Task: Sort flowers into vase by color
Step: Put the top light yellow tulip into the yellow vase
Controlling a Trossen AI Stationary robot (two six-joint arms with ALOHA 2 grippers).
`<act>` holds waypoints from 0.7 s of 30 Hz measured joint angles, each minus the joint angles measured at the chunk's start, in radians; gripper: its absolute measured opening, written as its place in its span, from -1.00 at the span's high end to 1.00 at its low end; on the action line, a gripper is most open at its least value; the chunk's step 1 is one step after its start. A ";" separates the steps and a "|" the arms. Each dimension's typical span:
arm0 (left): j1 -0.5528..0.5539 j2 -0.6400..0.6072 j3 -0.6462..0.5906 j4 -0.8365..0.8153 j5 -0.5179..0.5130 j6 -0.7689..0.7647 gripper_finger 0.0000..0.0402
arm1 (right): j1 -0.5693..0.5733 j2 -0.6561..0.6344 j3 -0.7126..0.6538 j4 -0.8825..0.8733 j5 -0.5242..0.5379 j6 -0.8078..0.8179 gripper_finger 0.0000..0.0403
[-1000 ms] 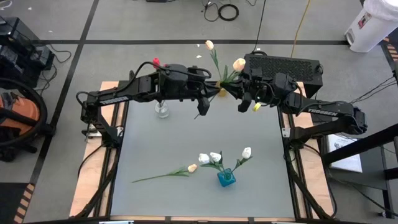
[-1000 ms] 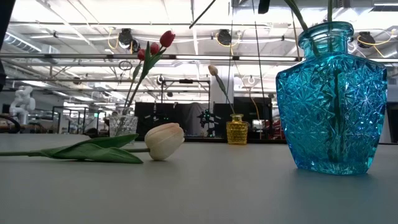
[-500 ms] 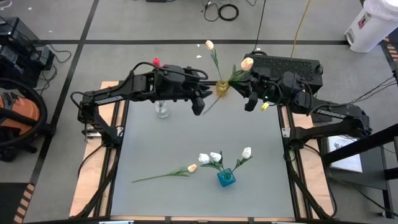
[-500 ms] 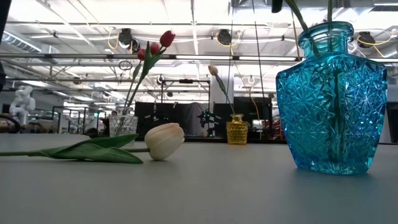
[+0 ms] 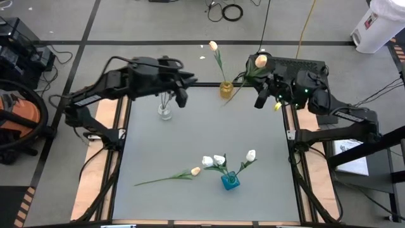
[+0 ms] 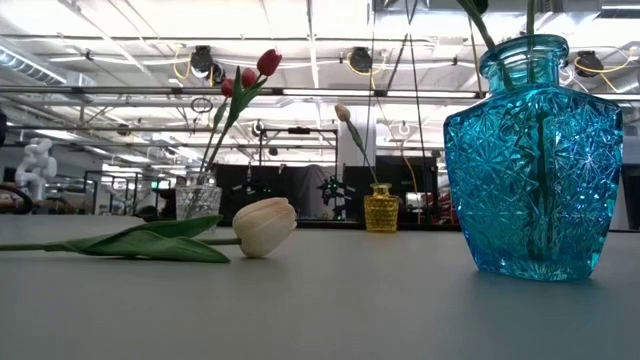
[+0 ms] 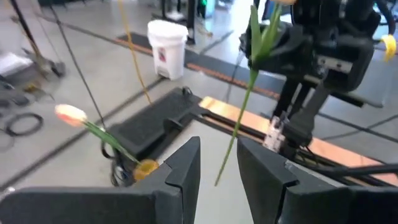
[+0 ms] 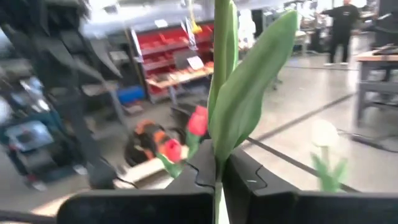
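Right end effector [image 5: 258,101] clamped on cream tulip [image 5: 259,61] stem near yellow vase [image 5: 226,89]; left end effector [image 5: 181,98] empty, parted.

Your left hand [image 5: 181,96] hangs over the back of the counter, slightly left of centre, with its fingers [image 7: 180,171] parted and nothing between them. Your right hand [image 5: 260,100] sits at the far right corner, fingers pinched together.

Both arms are black, jointed units with exposed black cabling. The left gripper [image 7: 217,171] has two flat dark fingers. The right gripper [image 5: 261,97] carries a small yellow tag.
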 joint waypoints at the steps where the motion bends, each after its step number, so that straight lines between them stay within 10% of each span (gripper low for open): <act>1: 0.000 -0.013 0.000 0.001 -0.015 0.012 0.44 | 0.000 0.010 0.025 -0.040 0.017 -0.019 1.00; 21: 0.000 -0.102 0.001 -0.050 -0.125 0.022 0.44 | -0.217 0.290 0.250 -0.210 0.068 -0.099 1.00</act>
